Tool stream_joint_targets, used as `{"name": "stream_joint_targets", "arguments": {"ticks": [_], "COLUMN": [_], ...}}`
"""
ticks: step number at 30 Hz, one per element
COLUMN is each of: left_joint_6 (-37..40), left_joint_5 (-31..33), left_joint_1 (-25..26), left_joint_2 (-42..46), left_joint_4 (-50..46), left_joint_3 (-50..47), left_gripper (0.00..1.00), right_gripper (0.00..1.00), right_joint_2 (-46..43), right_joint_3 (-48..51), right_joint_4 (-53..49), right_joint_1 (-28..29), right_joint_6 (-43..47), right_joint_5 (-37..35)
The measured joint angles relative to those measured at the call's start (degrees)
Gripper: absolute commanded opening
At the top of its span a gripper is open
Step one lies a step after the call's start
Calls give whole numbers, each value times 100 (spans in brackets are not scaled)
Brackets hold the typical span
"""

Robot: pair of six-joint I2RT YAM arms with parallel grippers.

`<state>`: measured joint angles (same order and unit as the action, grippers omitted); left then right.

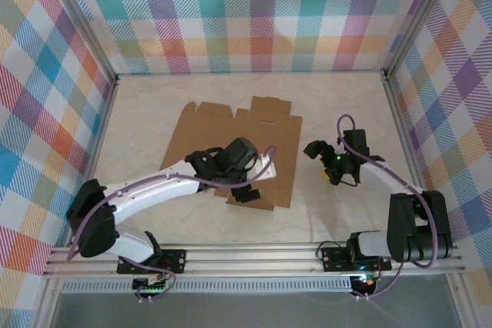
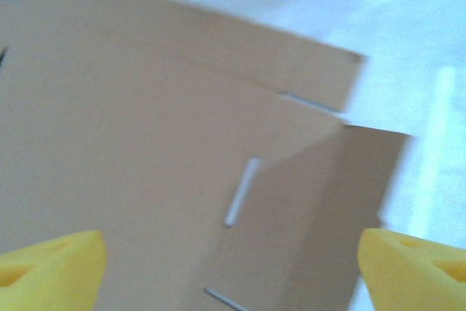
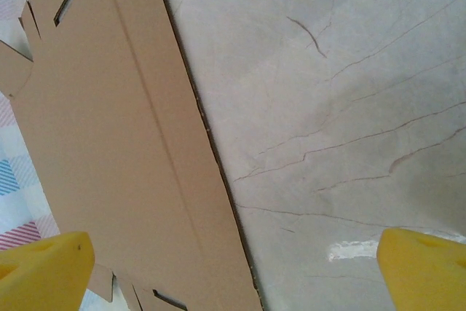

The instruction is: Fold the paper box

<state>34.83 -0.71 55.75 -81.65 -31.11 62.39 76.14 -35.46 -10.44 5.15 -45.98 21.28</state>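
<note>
Left gripper point(image 2: 233, 274) fingers spread wide, gripping nothing, over the near right part of the paper box point(image 1: 196, 132). Right gripper point(image 3: 233, 274) also spread wide, empty, above the table point(image 1: 338, 105) just beside the box's right edge. Box lies flat, unfolded, mid-table.

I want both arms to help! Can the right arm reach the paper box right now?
Probably yes: the right tool hangs open just beside the paper box, with nothing but table between them.
</note>
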Motion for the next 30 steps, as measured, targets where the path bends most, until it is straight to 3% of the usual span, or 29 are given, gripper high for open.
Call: {"name": "stream_joint_targets", "arguments": {"ticks": [2, 7, 10, 21, 30], "left_joint_6": [310, 791, 962, 1134, 1154], "left_joint_5": [-291, -483, -476, 153, 492], "left_joint_1": [157, 573, 754, 787, 787], "left_joint_2": [109, 4, -118, -1228, -1373], "left_joint_4": [-190, -614, -610, -114, 452], "left_joint_3": [2, 2, -81, -306, -531], "left_gripper": [68, 66, 56, 45, 7], "right_gripper": [100, 100, 100, 100, 100], "right_joint_2": [17, 107, 107, 107, 107], "right_joint_3": [0, 0, 0, -4, -72], "right_joint_4": [2, 2, 9, 0, -15], "right_joint_1": [0, 0, 0, 0, 0], "right_joint_6": [17, 17, 17, 26, 37], "right_joint_5": [2, 26, 39, 46, 44]}}
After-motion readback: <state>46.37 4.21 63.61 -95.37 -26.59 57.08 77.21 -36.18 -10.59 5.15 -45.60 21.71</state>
